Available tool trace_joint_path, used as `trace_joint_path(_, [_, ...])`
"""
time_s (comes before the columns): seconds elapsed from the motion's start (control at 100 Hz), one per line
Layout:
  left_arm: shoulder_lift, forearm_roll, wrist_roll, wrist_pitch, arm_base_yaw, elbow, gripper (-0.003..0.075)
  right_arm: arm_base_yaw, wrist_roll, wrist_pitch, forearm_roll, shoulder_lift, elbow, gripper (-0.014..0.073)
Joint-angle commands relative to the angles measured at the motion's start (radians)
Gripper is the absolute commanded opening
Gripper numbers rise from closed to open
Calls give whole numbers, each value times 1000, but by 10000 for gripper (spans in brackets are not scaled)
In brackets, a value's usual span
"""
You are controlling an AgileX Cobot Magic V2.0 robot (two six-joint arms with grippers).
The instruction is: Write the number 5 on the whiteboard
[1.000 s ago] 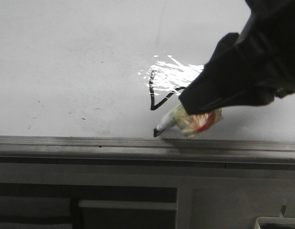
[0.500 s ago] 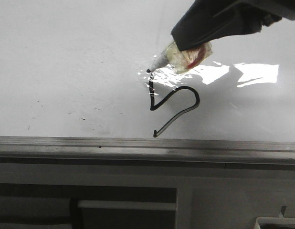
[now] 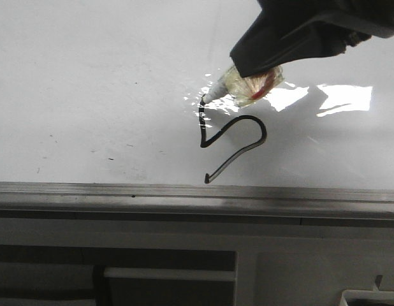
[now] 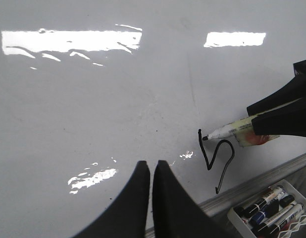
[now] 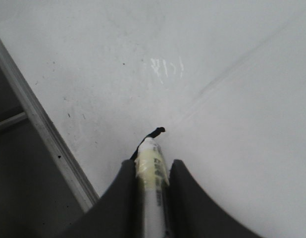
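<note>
The whiteboard [image 3: 88, 76] fills the front view. On it is the number 5 [image 3: 265, 134]: a black line with an upright stroke, a rounded right loop and a slanted tail that ends near the board's edge. My right gripper [image 3: 257, 70] is shut on a white marker [image 3: 216, 89] with yellowish tape round its body. The marker's black tip is at the top end of the upright stroke. In the right wrist view the marker [image 5: 152, 158] sits between the fingers. My left gripper [image 4: 152, 166] is shut and empty over the whiteboard [image 4: 93, 99], left of the number 5 [image 4: 233, 151].
A grey aluminium edge strip [image 3: 197, 194] runs along the board's near side, with grey cabinet panels [image 3: 171, 274] below it. A white tray of several markers [image 4: 272, 213] sits beyond that edge near the 5. Glare patches lie on the board.
A second ago the marker tip was at the tail's end by the edge strip. The right gripper has carried it up to the top of the upright stroke, leaving the whole loop and tail visible.
</note>
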Motion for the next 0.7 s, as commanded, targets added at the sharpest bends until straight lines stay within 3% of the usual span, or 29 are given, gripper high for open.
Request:
trace_joint_path(0.0, [2,-13,-7,-54,3,-29,-20,-18,-7,-61,0,-14,-36,-42])
trace_joint_path(0.69, [2,-13,-7,-54,3,-29,-20,-22,-5,-68,14,-10,-36,-42])
